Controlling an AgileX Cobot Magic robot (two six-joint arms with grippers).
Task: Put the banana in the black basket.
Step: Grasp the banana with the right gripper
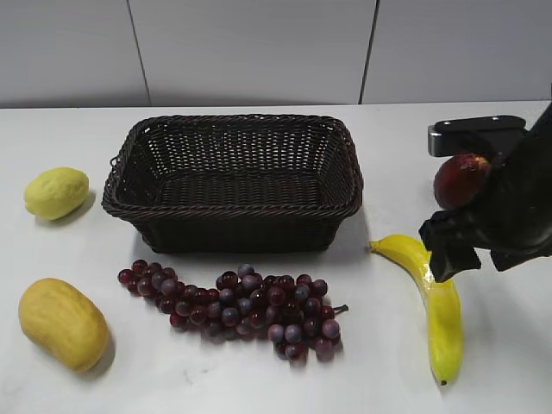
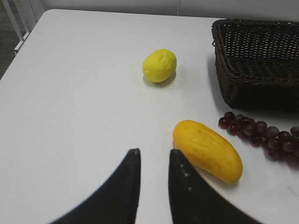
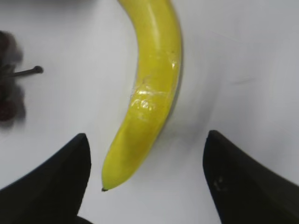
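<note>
The banana (image 1: 442, 315) lies on the white table to the right of the black basket (image 1: 233, 213), its dark tip toward the front. In the right wrist view the banana (image 3: 154, 70) runs down between my jaws. My right gripper (image 3: 145, 135) is open and straddles the banana's tip end without touching it; in the exterior view it (image 1: 455, 257) hangs over the banana's upper half. The basket is empty, and its corner shows in the left wrist view (image 2: 252, 86). My left gripper (image 2: 154, 151) is narrowly open and empty over bare table at the left.
A bunch of purple grapes (image 1: 241, 306) lies in front of the basket. A pale yellow lemon (image 1: 56, 192) and a yellow-orange oval fruit (image 1: 62, 323) lie on the left. A dark red fruit (image 1: 461, 178) sits behind my right arm.
</note>
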